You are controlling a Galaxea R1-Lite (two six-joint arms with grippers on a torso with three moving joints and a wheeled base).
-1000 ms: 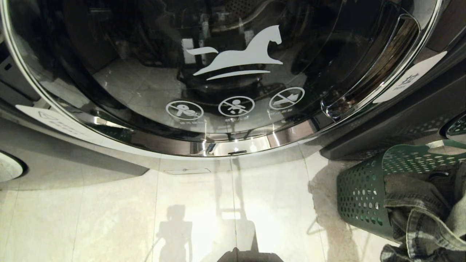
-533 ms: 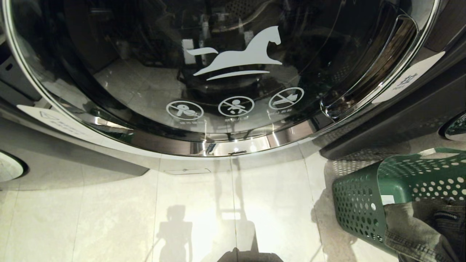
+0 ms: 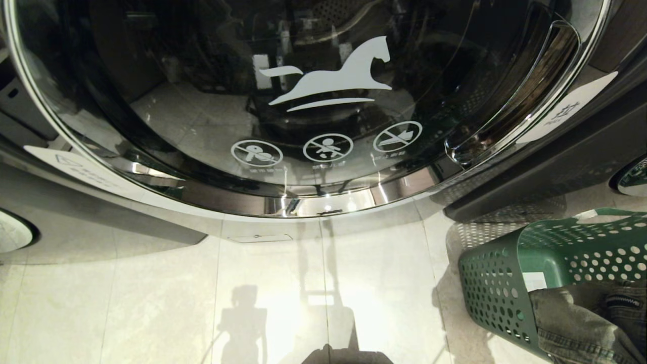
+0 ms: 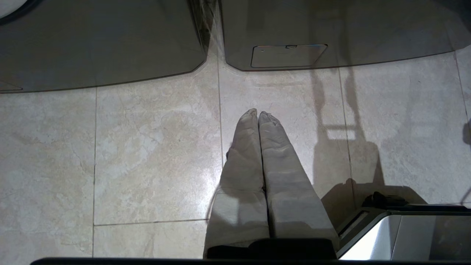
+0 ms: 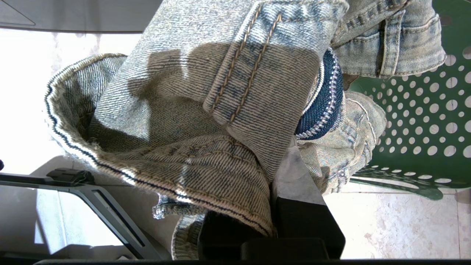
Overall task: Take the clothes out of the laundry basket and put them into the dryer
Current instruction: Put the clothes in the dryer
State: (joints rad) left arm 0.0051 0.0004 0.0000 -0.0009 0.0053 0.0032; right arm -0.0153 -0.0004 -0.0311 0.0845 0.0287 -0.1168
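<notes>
1. In front of me stands a dark dryer with a large round glass door (image 3: 323, 101) ringed in shiny chrome, printed with a white horse logo (image 3: 333, 73) and three crossed-out warning symbols. The door is shut.
2. Pale marbled floor tiles (image 3: 151, 303) spread beneath it, with my own shadow across them.
3. To my right, on the floor just beside the dryer's lower corner, stands a green plastic laundry basket (image 3: 498, 288) with round-holed walls, its opening facing up.
4. A washed blue-grey denim garment (image 3: 576, 323), with tan stitching and a dark zip, spills from the basket's mouth at the lower right edge of the head view.
5. My right hand (image 5: 274, 173) is clamped on that denim garment (image 5: 206, 121); the cloth drapes over my fingers and hides most of them, with the green basket wall (image 5: 415, 121) close behind.
6. My left hand (image 4: 258, 114) hangs over bare floor tile (image 4: 147, 154), its two pale covered fingers (image 4: 246, 154) pressed together and holding nothing, pointing toward the dryer's grey base panel (image 4: 331, 33).
</notes>
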